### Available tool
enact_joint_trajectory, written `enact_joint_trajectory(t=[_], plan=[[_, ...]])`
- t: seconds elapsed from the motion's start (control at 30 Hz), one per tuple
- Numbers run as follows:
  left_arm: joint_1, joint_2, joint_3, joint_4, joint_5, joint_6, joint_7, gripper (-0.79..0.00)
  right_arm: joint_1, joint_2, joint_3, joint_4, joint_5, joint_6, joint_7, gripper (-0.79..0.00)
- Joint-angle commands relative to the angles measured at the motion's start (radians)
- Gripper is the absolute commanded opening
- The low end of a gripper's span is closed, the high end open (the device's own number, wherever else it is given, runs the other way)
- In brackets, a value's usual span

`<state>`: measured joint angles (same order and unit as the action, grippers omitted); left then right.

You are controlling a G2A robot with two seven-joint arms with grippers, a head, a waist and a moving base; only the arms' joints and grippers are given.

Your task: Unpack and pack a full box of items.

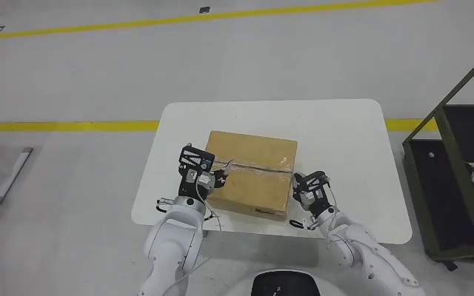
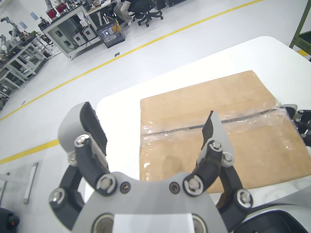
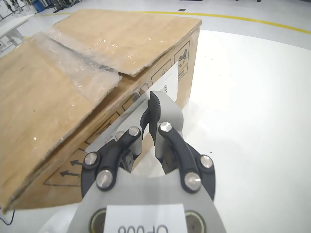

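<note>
Right jaws closed beside box (image 3: 136,32) label (image 3: 170,81).

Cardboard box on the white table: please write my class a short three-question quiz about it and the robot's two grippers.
1. True or false: the box stands on the floor.
2. Which gripper has its jaws spread apart? A) left B) right C) neither
3. Fill in: a strip of clear ____ runs along the seam on top of the box.

Key:
1. False; it sits on the table.
2. A; the left gripper is open, while the right gripper has its jaws pressed together beside the box.
3. tape
</note>
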<state>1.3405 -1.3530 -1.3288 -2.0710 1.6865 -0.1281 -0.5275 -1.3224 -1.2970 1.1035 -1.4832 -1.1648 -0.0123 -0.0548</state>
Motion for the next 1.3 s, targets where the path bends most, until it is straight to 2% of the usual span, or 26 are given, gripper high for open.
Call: enact_joint_trajectory(t=[0.0,0.17,0.3,0.57,0.63,0.9,1.0,1.1,1.27], plan=[[0.003,-0.003,0.002,0.005,-0.043,0.016,0.001,0.000,-0.011,-0.001,0.021,-0.014,0.029,0.024,-0.038,-0.785],[-0.017,-0.004,0.015,0.013,-0.083,-0.003,0.003,0.000,-0.029,0.006,0.067,-0.063,0.004,0.031,-0.019,-0.785],[-0.051,-0.005,0.051,0.031,-0.080,-0.052,0.015,0.000,-0.059,0.013,0.133,-0.112,0.021,0.049,-0.025,-0.785],[-0.129,-0.005,0.176,0.105,-0.052,-0.254,-0.030,0.000,-0.178,0.032,0.277,-0.228,-0.006,0.098,-0.027,-0.785],[-0.133,-0.005,0.181,0.108,-0.052,-0.257,-0.031,0.000,-0.206,0.035,0.304,-0.249,-0.003,0.095,-0.022,-0.785],[-0.133,-0.005,0.181,0.108,-0.052,-0.257,-0.031,0.000,-0.206,0.035,0.304,-0.249,-0.003,0.095,-0.022,-0.785],[-0.118,-0.007,0.172,0.131,-0.139,-0.248,-0.017,0.000,-0.206,0.035,0.304,-0.249,-0.003,0.095,-0.022,-0.785],[-0.149,-0.011,0.210,0.169,-0.163,-0.273,-0.048,0.000,-0.206,0.035,0.304,-0.249,-0.003,0.095,-0.022,-0.785],[-0.235,-0.030,0.291,0.262,-0.218,-0.242,-0.117,0.000,-0.206,0.035,0.304,-0.249,-0.003,0.095,-0.022,-0.785]])
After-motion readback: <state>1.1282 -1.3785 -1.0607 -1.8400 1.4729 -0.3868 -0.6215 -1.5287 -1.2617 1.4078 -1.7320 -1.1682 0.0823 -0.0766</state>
